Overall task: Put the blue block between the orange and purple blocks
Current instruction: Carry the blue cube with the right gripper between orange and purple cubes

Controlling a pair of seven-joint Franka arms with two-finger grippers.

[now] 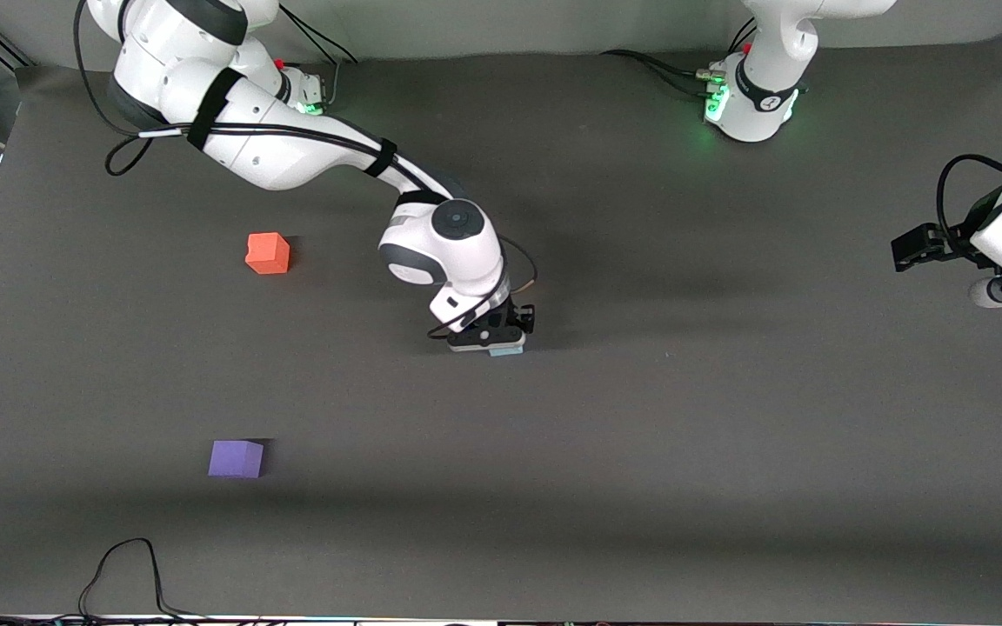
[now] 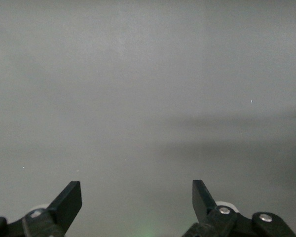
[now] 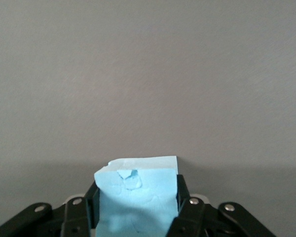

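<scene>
A dark grey surface (image 1: 684, 435) spreads under two white Franka arms. The right arm reaches out from its base to mid-table, its right pincer (image 1: 498, 342) down at the surface and closing on the blue block (image 3: 136, 197), which sits between the two fingers and looks to be resting on the surface or only just above it. The left pincer (image 1: 914, 248) waits at the left arm's end of the table, fingers spread wide with nothing between them.

The orange block (image 1: 268, 253) and the purple block (image 1: 236, 458) both lie toward the right arm's end from the right pincer, well apart from it and from each other, the purple one nearer the front camera.

The blue block appears light and foam-like: its matte face shows a dent and chipped edges, so it likely gives under pressure and grips without slipping. Holding it on two opposite flat sides seems the sound choice.
</scene>
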